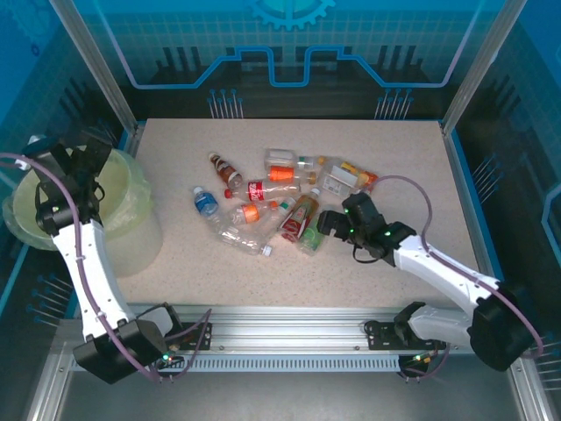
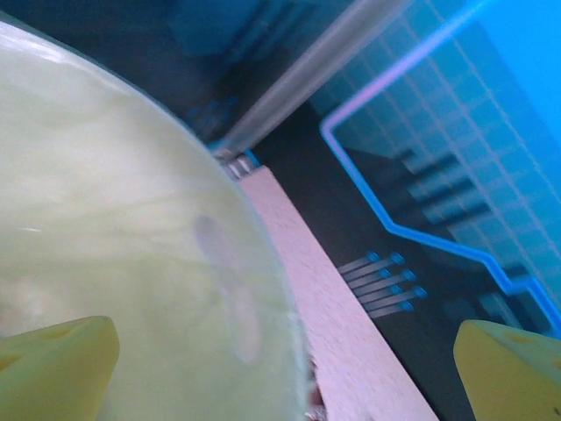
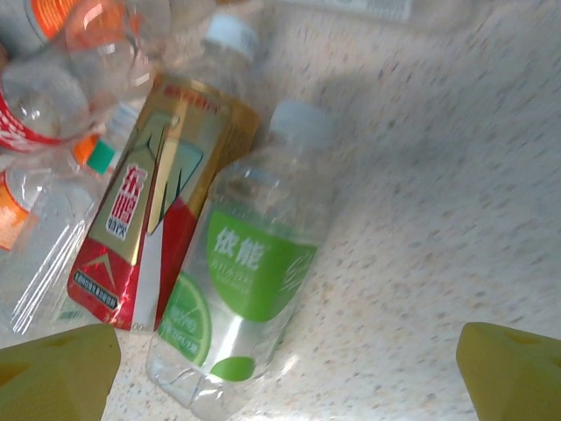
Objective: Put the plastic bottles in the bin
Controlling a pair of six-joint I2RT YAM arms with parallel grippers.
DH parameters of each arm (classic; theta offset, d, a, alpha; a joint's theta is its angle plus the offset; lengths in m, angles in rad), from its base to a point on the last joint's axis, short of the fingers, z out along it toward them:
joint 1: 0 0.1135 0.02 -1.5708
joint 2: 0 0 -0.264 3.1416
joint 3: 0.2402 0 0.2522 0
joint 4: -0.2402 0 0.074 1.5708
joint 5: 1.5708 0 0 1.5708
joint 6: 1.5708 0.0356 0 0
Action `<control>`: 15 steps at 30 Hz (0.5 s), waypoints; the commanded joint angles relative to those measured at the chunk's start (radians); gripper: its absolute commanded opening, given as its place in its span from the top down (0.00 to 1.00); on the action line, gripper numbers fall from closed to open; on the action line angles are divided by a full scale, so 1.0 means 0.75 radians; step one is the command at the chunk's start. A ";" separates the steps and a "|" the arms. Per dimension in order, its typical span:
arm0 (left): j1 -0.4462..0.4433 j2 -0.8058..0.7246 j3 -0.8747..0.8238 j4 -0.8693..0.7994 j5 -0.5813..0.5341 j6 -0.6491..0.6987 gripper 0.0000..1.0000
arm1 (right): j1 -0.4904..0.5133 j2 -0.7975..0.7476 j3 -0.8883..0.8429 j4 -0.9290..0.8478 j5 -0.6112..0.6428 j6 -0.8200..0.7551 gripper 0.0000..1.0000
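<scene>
Left pincer (image 2: 280, 377), jaws spread wide with nothing between its yellow fingertips (image 2: 54, 368), hangs over the bin (image 1: 136, 224), which stands at the left edge of the counter (image 1: 412, 167); the left wrist view takes in the bin's pale yellow-green, bag-lined surface beside the counter's edge. Right pincer (image 3: 285, 373), jaws equally wide and empty, hovers just above two bottles lying side by side: a green-labelled bottle (image 3: 250, 281) with a white cap and, touching it on the left in the wrist view, a red-and-gold-labelled bottle (image 3: 158, 219). Both belong to the plastic bottles (image 1: 280, 197), a loose heap lying at mid-counter, well apart from the bin; a blue-labelled bottle (image 1: 206, 203) lies at the heap's left fringe and a crushed clear bottle (image 1: 241, 239) at its near side
</scene>
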 commanded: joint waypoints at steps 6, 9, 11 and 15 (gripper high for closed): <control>-0.261 -0.088 -0.076 0.172 0.476 0.077 0.01 | 0.170 0.286 0.128 0.049 0.028 0.169 0.00; -0.417 -0.098 -0.096 0.226 0.480 0.118 0.01 | 0.221 0.384 0.196 0.017 0.025 0.130 0.00; -0.503 -0.096 -0.110 0.250 0.481 0.142 0.01 | 0.258 0.431 0.269 -0.021 0.055 0.120 0.00; -0.632 -0.071 -0.141 0.282 0.478 0.163 0.01 | 0.320 0.503 0.311 -0.101 0.163 0.149 0.00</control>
